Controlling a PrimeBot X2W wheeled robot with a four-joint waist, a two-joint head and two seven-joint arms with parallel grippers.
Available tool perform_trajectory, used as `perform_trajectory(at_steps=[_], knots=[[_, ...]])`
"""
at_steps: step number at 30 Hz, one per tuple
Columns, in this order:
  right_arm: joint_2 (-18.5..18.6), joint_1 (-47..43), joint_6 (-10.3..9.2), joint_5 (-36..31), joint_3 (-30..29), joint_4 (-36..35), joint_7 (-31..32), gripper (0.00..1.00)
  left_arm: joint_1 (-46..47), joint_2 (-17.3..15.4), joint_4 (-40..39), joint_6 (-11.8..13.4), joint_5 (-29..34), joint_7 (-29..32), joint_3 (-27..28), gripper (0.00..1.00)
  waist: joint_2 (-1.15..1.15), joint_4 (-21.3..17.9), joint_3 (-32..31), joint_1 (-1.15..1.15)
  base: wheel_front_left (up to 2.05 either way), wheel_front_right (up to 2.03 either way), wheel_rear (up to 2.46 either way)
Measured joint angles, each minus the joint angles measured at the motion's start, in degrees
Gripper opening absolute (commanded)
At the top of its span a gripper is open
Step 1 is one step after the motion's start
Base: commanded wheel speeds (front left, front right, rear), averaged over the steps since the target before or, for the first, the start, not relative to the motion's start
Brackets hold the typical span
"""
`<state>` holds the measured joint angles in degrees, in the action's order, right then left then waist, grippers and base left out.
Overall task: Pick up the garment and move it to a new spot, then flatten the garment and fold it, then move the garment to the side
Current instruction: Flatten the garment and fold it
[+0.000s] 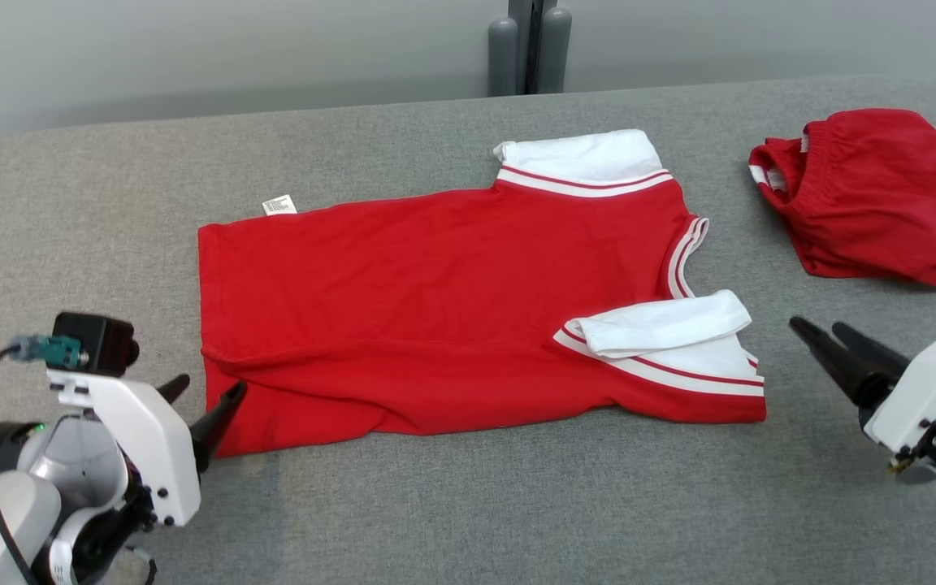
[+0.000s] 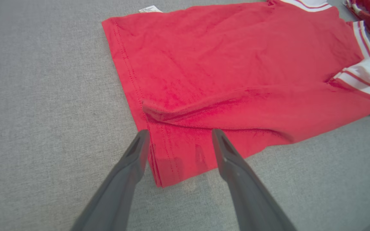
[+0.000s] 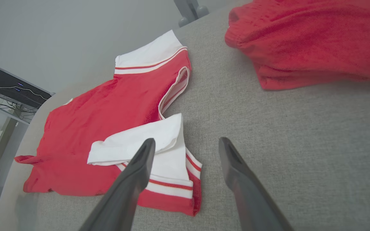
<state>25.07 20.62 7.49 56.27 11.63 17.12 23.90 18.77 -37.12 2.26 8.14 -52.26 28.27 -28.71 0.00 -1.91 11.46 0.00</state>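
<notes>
The garment (image 1: 452,309), a red T-shirt with white striped sleeves, lies spread on the grey table, hem to the left and collar to the right. Its near sleeve (image 1: 663,325) is folded back onto the body, and a ridge runs along the near side. My left gripper (image 1: 212,386) stands open at the near hem corner; in the left wrist view the left gripper (image 2: 180,131) has its fingers straddling that corner of the garment (image 2: 236,64) with nothing pinched. My right gripper (image 1: 817,325) is open just right of the near sleeve, and in the right wrist view the right gripper (image 3: 186,140) hovers beside the garment (image 3: 108,122).
A second red garment (image 1: 874,191) lies bunched at the table's far right. Two grey posts (image 1: 529,49) stand behind the far edge. A white label (image 1: 279,205) sticks out at the shirt's far hem. Bare grey table (image 1: 468,504) runs along the near side.
</notes>
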Motion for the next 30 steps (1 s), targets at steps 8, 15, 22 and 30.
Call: perform_trajectory(at_steps=[8,15,22,30], knots=[[-1.7,-3.4,0.00,0.8,1.5,1.0,0.8,1.00,-4.7,1.8,-0.1,1.9,-0.2,-3.2,-0.1,1.00,0.00,-0.3,-0.9,0.00,0.00,0.00,0.00],[-3.6,-2.9,-0.01,-1.3,1.8,5.5,3.4,1.00,-4.5,3.1,2.5,2.5,-0.1,-3.3,-0.8,1.00,0.00,0.2,-1.3,0.00,0.00,0.00,0.00],[-5.4,-1.2,0.00,-2.9,2.2,8.0,6.5,1.00,-2.8,5.3,7.9,1.5,-0.7,-2.9,-1.8,1.00,0.00,0.3,-1.1,0.00,0.00,0.00,0.00],[-6.6,-0.5,0.00,-4.4,1.9,9.8,8.6,1.00,-1.5,6.9,12.8,0.0,-1.2,-1.8,-3.0,1.00,0.00,0.2,-0.4,0.00,0.00,0.00,0.00]])
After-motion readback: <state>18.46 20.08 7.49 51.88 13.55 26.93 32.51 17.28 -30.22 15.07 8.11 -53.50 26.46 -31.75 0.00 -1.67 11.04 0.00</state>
